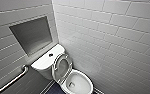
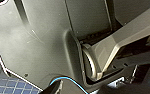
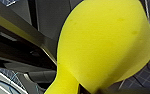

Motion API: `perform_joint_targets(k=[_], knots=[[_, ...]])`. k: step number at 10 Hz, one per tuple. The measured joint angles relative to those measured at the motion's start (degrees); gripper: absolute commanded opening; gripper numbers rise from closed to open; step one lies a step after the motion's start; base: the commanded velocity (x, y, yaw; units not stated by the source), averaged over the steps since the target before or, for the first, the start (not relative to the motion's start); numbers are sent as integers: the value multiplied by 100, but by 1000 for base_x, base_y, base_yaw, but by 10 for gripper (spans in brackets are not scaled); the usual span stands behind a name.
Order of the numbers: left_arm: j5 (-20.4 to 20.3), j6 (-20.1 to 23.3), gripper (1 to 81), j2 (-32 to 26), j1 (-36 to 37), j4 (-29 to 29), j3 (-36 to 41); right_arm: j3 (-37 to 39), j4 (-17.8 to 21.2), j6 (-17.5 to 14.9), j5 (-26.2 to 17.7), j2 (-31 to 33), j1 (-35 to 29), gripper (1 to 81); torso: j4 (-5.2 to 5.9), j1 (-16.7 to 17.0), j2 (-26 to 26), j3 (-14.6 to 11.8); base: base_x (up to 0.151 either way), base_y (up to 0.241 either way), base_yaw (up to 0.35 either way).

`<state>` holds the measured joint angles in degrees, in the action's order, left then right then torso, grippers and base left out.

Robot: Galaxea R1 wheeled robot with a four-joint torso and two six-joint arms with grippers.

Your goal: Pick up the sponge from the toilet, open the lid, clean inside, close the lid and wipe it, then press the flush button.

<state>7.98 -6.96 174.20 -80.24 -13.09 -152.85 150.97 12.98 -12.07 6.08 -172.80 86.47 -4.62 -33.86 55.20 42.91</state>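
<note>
The white toilet [image 1: 77,83] stands in the corner, low in the head view. Its lid [image 1: 61,67] is raised and leans back against the cistern [image 1: 44,61], so the bowl lies open with water at the bottom. The small dark flush button [image 1: 51,54] sits in the middle of the cistern top. In the right wrist view the bright yellow sponge [image 3: 103,42] looms large and is pinched narrow at one end, where my right gripper [image 3: 68,85] is shut on it. My left gripper is open and holds nothing.
A grey recessed niche [image 1: 32,35] is set in the wall above the cistern. A metal grab bar [image 1: 13,80] runs along the left wall. White tiled wall [image 1: 116,42] closes the right side. Dark blue tiled floor [image 1: 54,88] lies before the toilet.
</note>
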Motion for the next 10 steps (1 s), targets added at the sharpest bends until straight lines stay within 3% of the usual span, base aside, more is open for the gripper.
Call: perform_joint_targets(k=[3, 6, 10], knots=[[-140, 101, 811, -41, 30, 207, -151, -874, 55, 91, 129, 496, -161, 10, 0, 0, 0, 0, 0, 0, 0], [-160, 106, 811, -17, 33, 227, -154, -1919, 182, 494, 383, 1735, -364, 10, 0, 0, 0, 22, 0, 0, 0], [-177, 110, 811, 11, 69, 235, -160, -3554, 278, 1075, 605, 3210, -753, 10, 0, 4, -5, 596, 0, 0, 0]])
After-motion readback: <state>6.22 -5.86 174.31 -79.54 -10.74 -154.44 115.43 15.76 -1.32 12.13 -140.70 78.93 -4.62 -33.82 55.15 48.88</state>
